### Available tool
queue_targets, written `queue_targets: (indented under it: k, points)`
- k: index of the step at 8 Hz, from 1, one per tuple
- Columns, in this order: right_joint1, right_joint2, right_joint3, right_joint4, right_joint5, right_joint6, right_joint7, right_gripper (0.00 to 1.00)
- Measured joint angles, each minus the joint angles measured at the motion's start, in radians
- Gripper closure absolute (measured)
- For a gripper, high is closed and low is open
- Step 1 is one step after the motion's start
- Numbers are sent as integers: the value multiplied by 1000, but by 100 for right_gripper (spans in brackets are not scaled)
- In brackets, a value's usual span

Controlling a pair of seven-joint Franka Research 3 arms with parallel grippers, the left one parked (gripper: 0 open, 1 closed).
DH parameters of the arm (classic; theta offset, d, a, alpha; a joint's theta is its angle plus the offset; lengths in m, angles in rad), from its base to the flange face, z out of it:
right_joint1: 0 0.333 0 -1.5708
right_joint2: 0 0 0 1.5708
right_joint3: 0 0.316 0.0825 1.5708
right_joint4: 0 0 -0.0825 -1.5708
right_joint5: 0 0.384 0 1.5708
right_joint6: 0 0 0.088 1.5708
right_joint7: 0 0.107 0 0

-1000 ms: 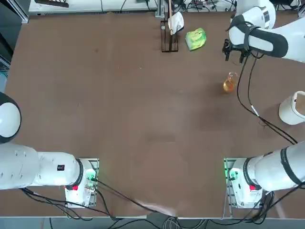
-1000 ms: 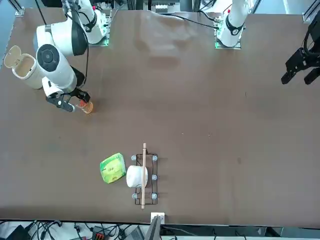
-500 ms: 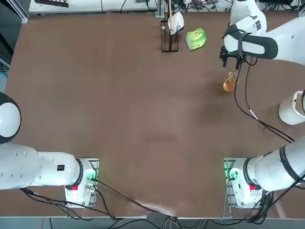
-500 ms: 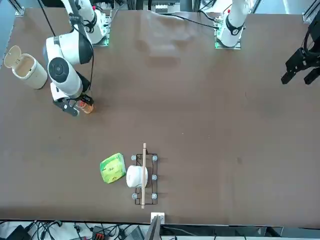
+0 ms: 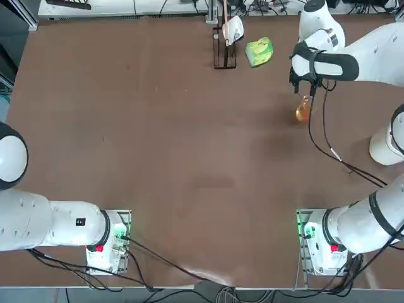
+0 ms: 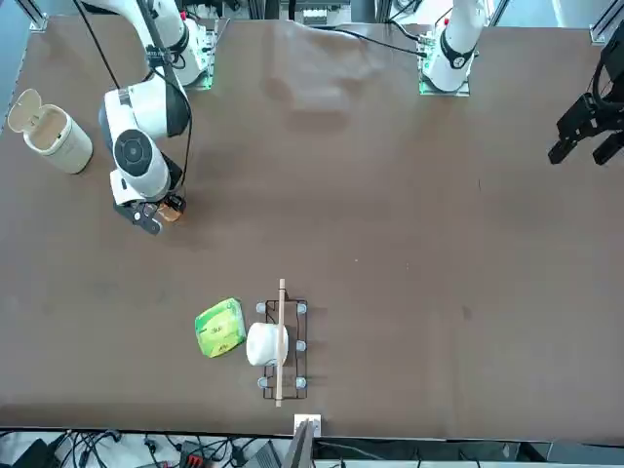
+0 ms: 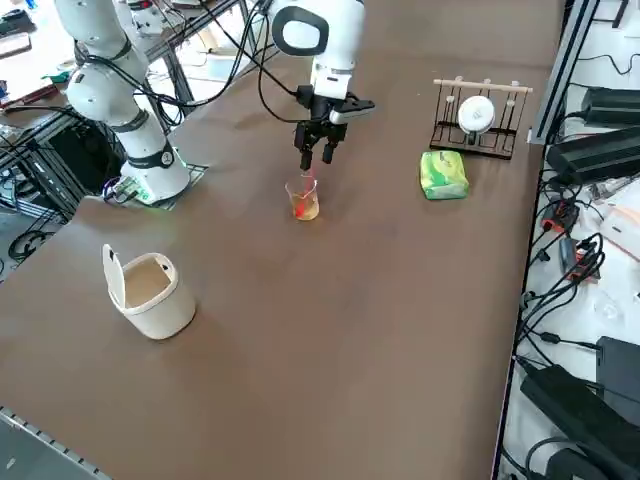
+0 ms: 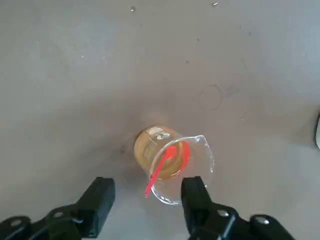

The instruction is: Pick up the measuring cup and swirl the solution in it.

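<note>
The measuring cup [image 5: 304, 111] is a small clear glass vessel standing upright on the brown table at the far right. It holds the orange-amber solution [image 8: 159, 151], and a red streak shows inside it. My right gripper [image 5: 305, 88] hangs open just above the cup, pointing down. In the wrist view the cup [image 8: 172, 162] lies just ahead of the gripper [image 8: 147, 189], close to one finger [image 8: 193, 191], with nothing held. The side view shows the gripper [image 7: 316, 156] a little above the cup's rim [image 7: 303, 198]. From the front the cup [image 6: 172, 208] peeks out beside the gripper [image 6: 154, 215].
A white lidded container [image 5: 386, 142] stands near the table's right edge. At the far edge lies a green packet [image 5: 259, 51] beside a wire rack [image 5: 224, 39] that holds a white roll. My arm's black cable [image 5: 328, 142] trails over the table to the right of the cup.
My right gripper has come down lower over the cup. The cup has stayed in place.
</note>
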Motion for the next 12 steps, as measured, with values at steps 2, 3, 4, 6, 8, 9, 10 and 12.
queue_targets:
  k: [2,3,4,6,8,9,10,12]
  points:
    - [0,1,0,0,0,-2,0,22]
    - [0,4,0,0,0,-3,3,25]
    - [0,7,0,0,0,-3,8,28]
    - [0,17,0,0,0,-3,17,32]
    - [0,25,0,0,0,-6,21,36]
    - [0,26,0,0,0,-11,22,41]
    - [0,27,0,0,0,-16,23,42]
    - [0,27,0,0,0,-21,24,50]
